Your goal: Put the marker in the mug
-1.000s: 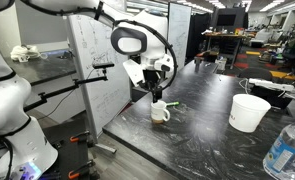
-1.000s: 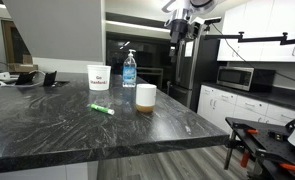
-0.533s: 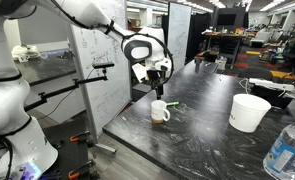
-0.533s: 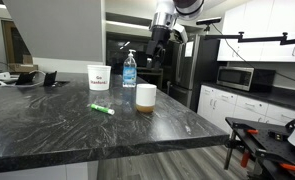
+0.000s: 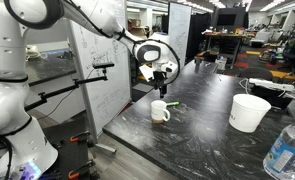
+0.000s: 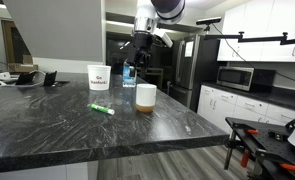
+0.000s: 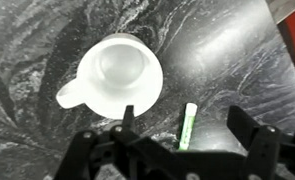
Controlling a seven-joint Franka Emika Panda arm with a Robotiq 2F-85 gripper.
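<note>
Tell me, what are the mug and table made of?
The mug looks like white ceramic, smooth and glossy, though it could be plastic. The table looks like polished black stone with white veins, maybe marble or laminate; light glints off it.

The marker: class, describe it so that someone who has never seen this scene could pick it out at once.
Start at the dark marbled counter. Near its corner stands a small white mug; the marker lies flat beside it, not touching. It is the only slim green stick there, while the tub and bottle behind stand upright and are far bulkier.
</note>
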